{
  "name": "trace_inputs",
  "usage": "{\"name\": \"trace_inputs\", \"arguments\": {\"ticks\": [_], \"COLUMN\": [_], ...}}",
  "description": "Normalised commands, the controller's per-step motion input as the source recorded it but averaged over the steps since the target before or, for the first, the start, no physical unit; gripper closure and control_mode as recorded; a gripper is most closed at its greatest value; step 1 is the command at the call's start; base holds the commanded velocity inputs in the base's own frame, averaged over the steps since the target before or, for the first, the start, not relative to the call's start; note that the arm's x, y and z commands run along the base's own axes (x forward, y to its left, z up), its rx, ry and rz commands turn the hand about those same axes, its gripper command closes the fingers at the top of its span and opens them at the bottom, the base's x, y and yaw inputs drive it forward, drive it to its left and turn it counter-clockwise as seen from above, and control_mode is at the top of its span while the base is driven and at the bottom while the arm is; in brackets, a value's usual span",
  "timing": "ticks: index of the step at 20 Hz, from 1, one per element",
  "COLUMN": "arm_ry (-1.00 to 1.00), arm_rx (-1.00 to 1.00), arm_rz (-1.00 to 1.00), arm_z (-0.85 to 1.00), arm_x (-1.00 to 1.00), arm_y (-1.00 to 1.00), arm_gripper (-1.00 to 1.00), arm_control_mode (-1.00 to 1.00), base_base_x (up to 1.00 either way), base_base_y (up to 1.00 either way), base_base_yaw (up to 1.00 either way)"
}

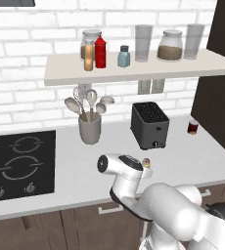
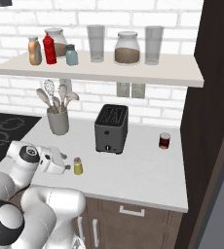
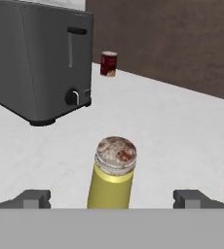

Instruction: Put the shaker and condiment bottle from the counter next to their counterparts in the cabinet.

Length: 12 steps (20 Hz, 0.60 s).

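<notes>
The small yellow-olive shaker with a speckled reddish top stands upright on the pale counter, in front of the toaster. My gripper is open, level with the shaker, both fingertips still short of it and neither touching it. In the right base view the shaker stands just right of the gripper; from the left its top peeks over the hand. On the cabinet shelf the tan-orange condiment bottle stands beside the red squeeze bottle, with the blue-grey shaker to their right.
A dark toaster stands behind the shaker, a grey utensil crock to its left, a small dark red can to its right. The black cooktop lies at the left. Jars and glasses line the shelf. A dark brown wall panel bounds the right.
</notes>
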Motion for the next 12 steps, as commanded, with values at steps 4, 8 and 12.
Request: {"name": "trace_inputs", "arguments": {"ticks": [4, 8, 12], "arm_ry": [0.00, 0.00, 0.00], "arm_rx": [0.04, 0.07, 0.06], "arm_rz": [0.00, 0.00, 0.00], "arm_z": [-0.12, -0.08, -0.17], "arm_x": [0.10, 0.09, 0.02], "arm_y": [-0.20, -0.32, -0.32], "arm_gripper": [-1.00, -1.00, -1.00], "arm_control_mode": [-1.00, -1.00, -1.00], "base_base_x": [0.00, 0.00, 0.00], "base_base_y": [0.00, 0.00, 0.00], "base_base_yaw": [0.00, 0.00, 0.00]}}
